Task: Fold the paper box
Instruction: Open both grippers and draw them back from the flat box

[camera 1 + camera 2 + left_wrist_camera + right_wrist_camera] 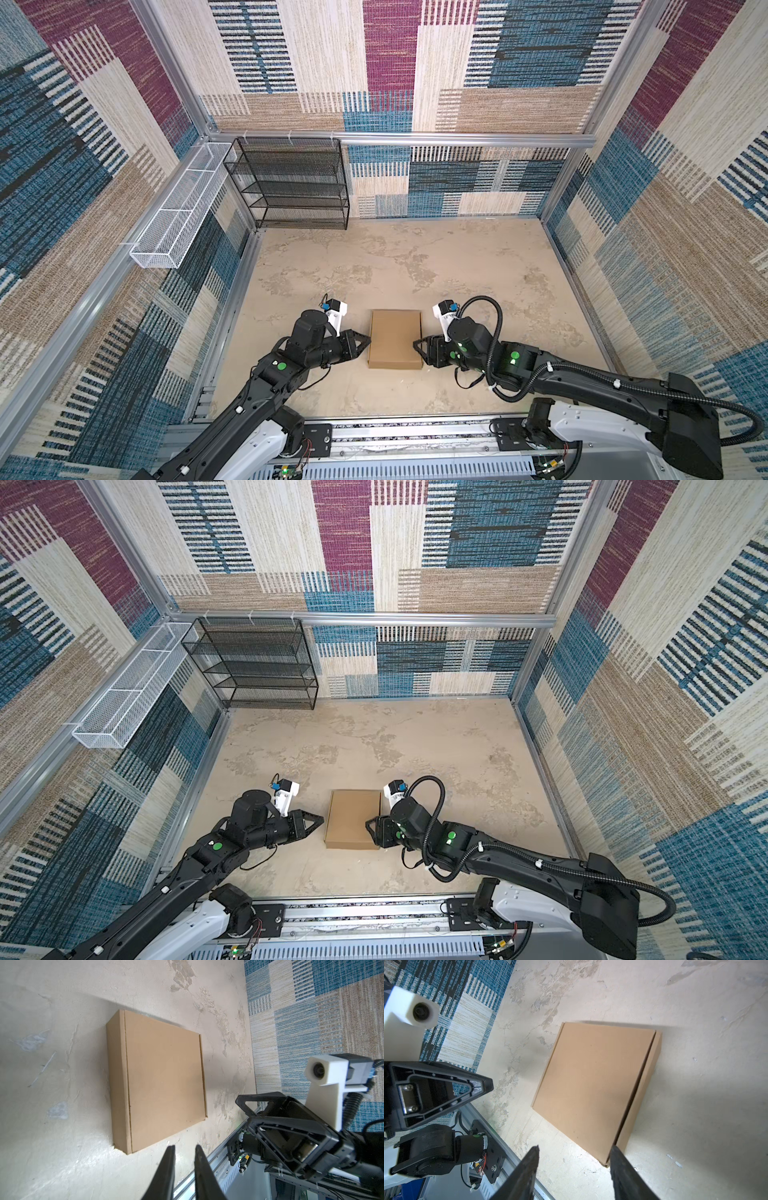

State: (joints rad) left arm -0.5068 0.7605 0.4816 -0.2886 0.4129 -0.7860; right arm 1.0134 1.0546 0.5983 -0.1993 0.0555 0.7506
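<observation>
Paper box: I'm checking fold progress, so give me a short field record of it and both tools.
paper box: closed, shallow, lying flat on the table
left tool: slightly open, empty, beside the box's left edge
right tool: open, empty, at the box's right edge; contact unclear
fold: appears done, lid down

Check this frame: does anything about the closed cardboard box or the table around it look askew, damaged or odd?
Nothing stands out. The paper box lies flat and closed on the table, corners intact, no flap sticking up. The left hand and right hand flank it, and neither holds it.
</observation>
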